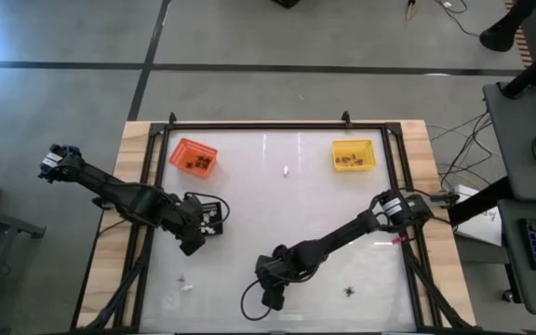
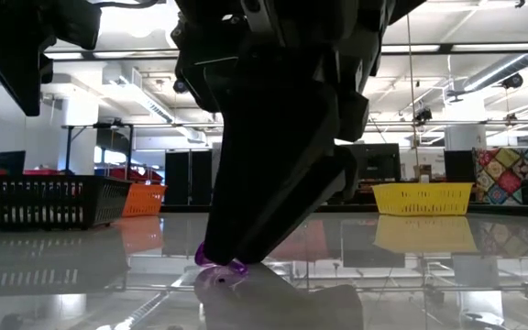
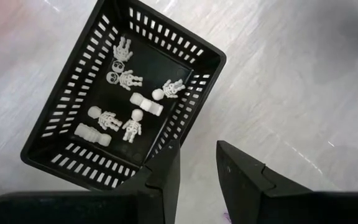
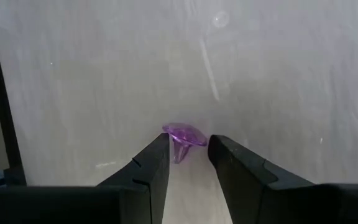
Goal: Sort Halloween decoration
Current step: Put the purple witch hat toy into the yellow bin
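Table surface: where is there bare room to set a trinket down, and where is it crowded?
Free: the middle strip between the orange tray and yellow tray, bar one white trinket. Crowded: the near edge, with the right gripper at a purple trinket, and the left gripper beside the black tray.

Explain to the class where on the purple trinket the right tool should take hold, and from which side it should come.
Grip the purple trinket by its narrow stem, under the wide flat cap, coming straight down from above. The right tool hangs over it with a finger either side; the stem fits that gap, the cap would not.
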